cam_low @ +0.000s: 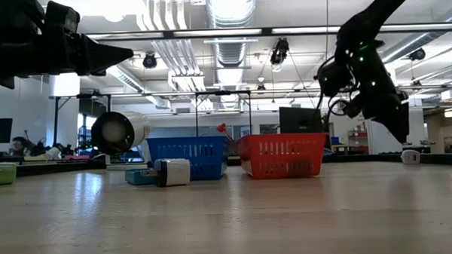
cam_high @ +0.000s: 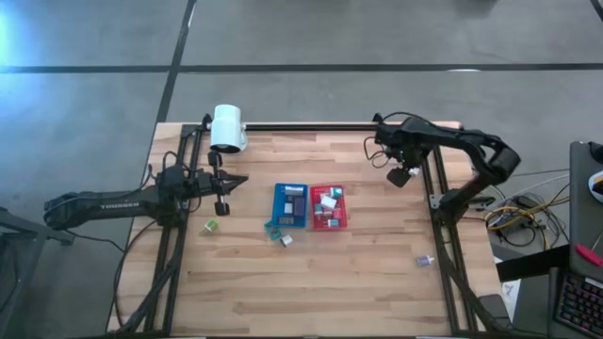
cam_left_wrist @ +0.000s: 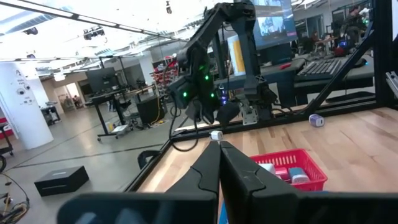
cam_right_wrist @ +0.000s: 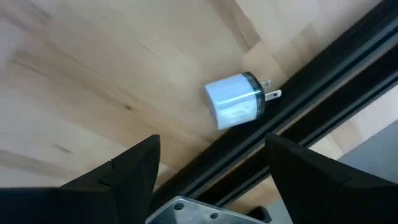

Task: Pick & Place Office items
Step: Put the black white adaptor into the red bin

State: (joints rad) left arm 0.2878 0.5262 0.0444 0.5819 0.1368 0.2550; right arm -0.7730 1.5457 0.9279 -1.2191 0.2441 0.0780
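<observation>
1. The right hand point(cam_right_wrist: 211, 168) is held above the bench's point(cam_high: 330, 273) right rail with its fingers spread apart and nothing between them
2. A white plug adapter point(cam_right_wrist: 235, 101) is seen lying on the bench just beside that rail, below the right hand
3. The left hand point(cam_left_wrist: 219, 163) is raised at the bench's left, fingers pressed together and empty
4. Small office items are gathered in the blue tray point(cam_high: 290, 205) and red tray point(cam_high: 329, 208) at mid-bench; a green item point(cam_high: 213, 226) lies apart to the left

White lamp head point(cam_high: 228, 128) at the wooden table's point(cam_high: 311, 273) rear edge
</observation>
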